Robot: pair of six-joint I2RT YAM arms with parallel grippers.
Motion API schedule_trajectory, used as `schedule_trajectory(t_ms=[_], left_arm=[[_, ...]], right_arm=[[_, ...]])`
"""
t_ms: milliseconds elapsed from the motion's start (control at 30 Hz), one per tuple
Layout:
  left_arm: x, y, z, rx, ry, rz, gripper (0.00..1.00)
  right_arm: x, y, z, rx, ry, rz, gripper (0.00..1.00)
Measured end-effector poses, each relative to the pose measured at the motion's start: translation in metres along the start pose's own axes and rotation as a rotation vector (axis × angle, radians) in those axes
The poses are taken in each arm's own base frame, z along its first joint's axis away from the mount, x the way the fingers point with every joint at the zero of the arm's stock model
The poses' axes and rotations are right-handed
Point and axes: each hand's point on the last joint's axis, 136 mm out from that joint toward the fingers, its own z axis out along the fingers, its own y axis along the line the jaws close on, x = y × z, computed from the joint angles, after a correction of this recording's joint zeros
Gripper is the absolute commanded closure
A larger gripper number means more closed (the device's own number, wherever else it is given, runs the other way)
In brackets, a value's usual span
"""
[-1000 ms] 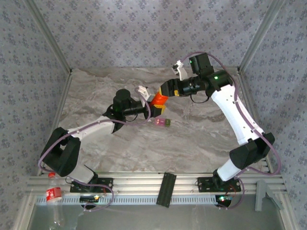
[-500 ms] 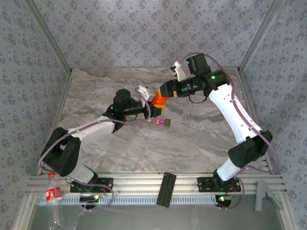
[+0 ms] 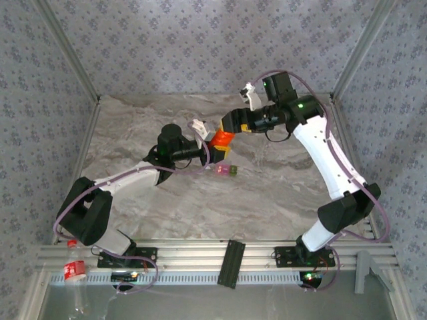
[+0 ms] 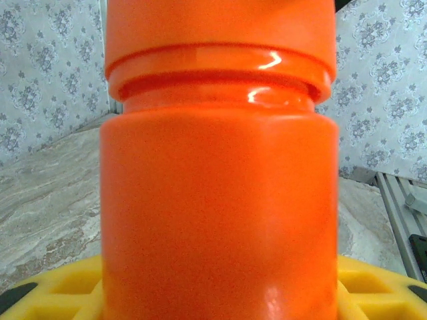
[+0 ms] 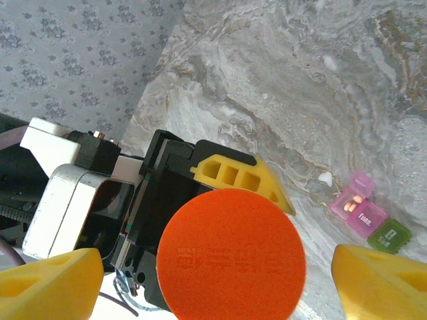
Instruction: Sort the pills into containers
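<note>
An orange pill bottle (image 3: pixel 219 141) with its cap on is held upright over the table's middle by my left gripper (image 3: pixel 213 151), shut on its body. Close up, the bottle (image 4: pixel 217 200) stands between yellow fingers (image 4: pixel 380 287). My right gripper (image 3: pixel 231 125) hovers at the orange cap (image 5: pixel 231 257), open, with both yellow fingertips (image 5: pixel 50 283) apart from the cap's rim. The containers (image 3: pixel 227 171), a joined row of two pink and one olive-green, lie on the table just beneath. One of the pink ones (image 5: pixel 353 203) has its lid up with pills inside; the green one (image 5: pixel 390 235) is closed.
A small white speck (image 5: pixel 325 178) lies on the marble tabletop near the containers. A clear plastic bottle with a red label (image 3: pixel 75 270) and a black block (image 3: pixel 231 263) sit at the front rail. Papered walls and metal posts enclose the table.
The right gripper's jaws have spread apart from the orange cap and the wrist has barely moved. The left arm and the bottle have stayed put.
</note>
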Motion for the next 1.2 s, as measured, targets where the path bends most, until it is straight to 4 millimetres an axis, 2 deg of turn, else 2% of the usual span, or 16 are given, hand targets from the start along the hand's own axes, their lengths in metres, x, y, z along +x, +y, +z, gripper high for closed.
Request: schedule_trajectory(t_ms=[167, 400, 800, 1000, 1200], left_arm=[[0.000, 0.000, 0.000, 0.001, 0.001, 0.000, 1.00], [0.000, -0.001, 0.000, 0.008, 0.001, -0.001, 1.00], [0.001, -0.002, 0.000, 0.012, 0.005, -0.003, 1.00], [0.004, -0.001, 0.000, 0.009, 0.017, -0.009, 1.00], [0.014, 0.004, -0.002, -0.011, 0.057, -0.031, 1.00]], right_arm=[[-0.001, 0.001, -0.002, 0.003, 0.001, 0.003, 0.13], [0.002, -0.002, 0.005, 0.004, 0.025, 0.013, 0.17], [0.004, -0.003, 0.012, 0.002, 0.042, 0.007, 0.49], [0.006, -0.003, 0.014, 0.023, 0.042, 0.002, 0.53], [0.008, -0.011, 0.025, 0.067, 0.037, 0.021, 0.54]])
